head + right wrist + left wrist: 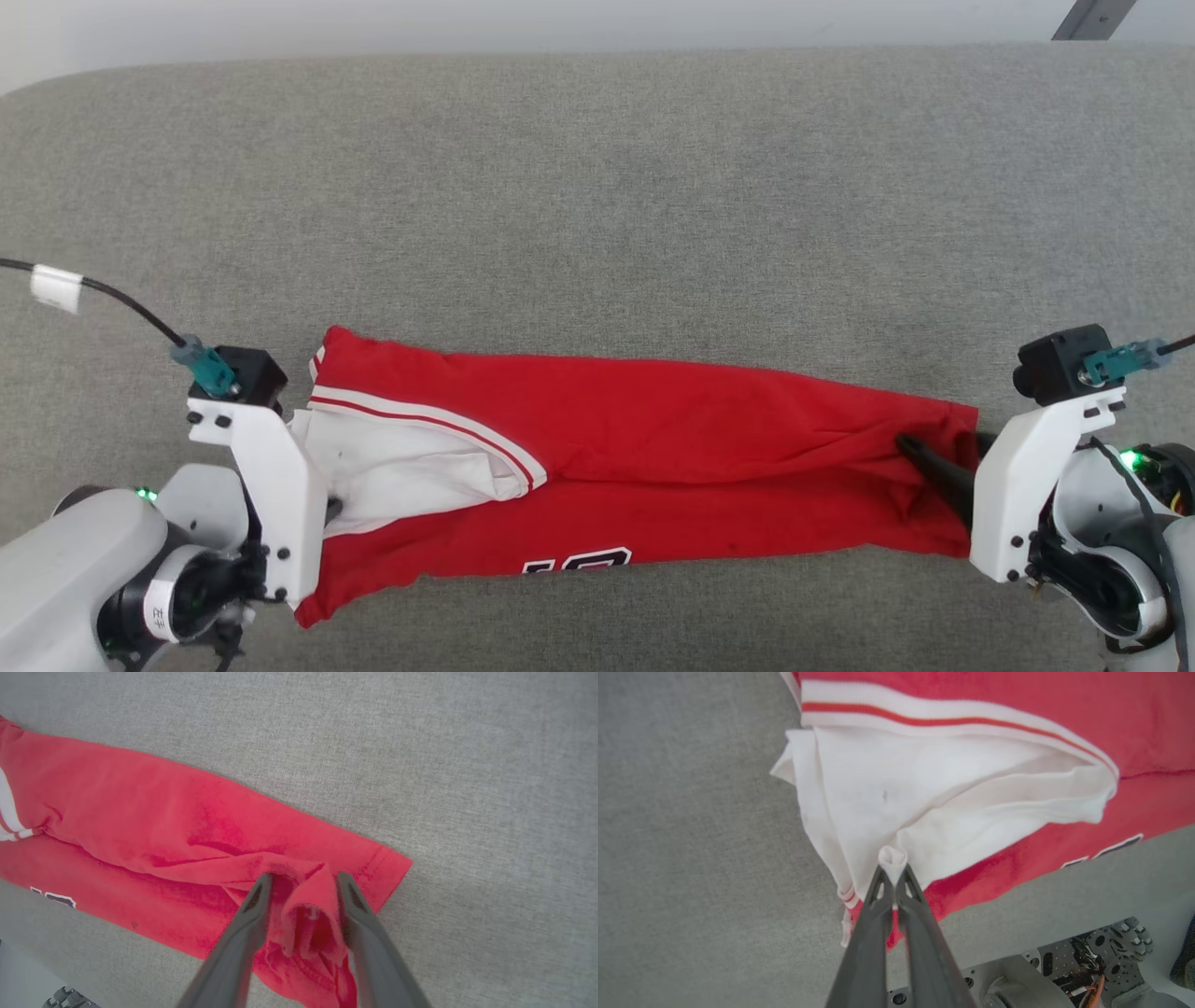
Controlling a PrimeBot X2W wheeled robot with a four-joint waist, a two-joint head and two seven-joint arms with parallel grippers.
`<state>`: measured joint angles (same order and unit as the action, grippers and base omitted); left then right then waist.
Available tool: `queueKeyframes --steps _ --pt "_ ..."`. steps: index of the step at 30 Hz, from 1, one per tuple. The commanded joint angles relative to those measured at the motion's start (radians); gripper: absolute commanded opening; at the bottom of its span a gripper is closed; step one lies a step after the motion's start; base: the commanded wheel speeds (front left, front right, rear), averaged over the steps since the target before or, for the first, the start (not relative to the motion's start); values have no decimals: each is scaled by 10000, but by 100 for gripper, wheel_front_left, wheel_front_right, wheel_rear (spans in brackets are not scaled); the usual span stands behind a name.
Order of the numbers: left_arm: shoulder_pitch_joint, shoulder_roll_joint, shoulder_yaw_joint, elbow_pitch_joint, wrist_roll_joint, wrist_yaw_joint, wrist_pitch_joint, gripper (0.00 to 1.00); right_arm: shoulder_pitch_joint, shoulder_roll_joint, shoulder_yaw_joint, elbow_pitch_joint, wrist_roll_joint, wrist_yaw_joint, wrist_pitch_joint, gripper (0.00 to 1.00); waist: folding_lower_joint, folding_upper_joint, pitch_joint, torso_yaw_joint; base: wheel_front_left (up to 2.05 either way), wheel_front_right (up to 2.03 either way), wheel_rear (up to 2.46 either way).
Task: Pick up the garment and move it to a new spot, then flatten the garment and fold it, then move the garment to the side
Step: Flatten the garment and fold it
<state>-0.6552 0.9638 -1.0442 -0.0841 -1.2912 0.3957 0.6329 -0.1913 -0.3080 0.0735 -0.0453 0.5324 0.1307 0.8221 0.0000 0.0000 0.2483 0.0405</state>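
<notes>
From the head camera I see the garment [653,439] lying as a long folded band across the grey fabric surface [597,187], near its front edge, with an arm at each end. My left wrist view adds the grip itself: the left gripper [893,865] is clamped tight on a fold of white sleeve. In the right wrist view, the right gripper [303,882] stands partly spread, with the red hem bunched loosely between its fingers [247,933]
</notes>
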Motion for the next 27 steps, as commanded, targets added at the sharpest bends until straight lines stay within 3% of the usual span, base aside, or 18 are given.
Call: queueKeyframes --steps 1,8,16,23,27 --pt "155 -131 204 365 69 -240 -553 100 -137 70 22 18 -36 1 -50 100 0 0 0 -14 0 0 0" --pt "550 -253 750 677 268 -821 -2424 100 86 161 -498 -341 126 1 149 100 0 0 -19 55 0 0 0" --pt "1414 -186 1404 499 1053 -1194 -5698 100 300 392 -1742 -515 60 1 634 100 0 0 91 384 0 0 0" --pt "2256 -466 1760 827 1664 -1315 -8225 100 350 543 -2215 291 -13 1 1081 100 0 0 151 817 0 0 0" --pt "2749 -835 2100 1160 1842 -1391 -8855 100 350 705 -2276 896 32 1 1247 100 0 0 174 1067 0 0 0"
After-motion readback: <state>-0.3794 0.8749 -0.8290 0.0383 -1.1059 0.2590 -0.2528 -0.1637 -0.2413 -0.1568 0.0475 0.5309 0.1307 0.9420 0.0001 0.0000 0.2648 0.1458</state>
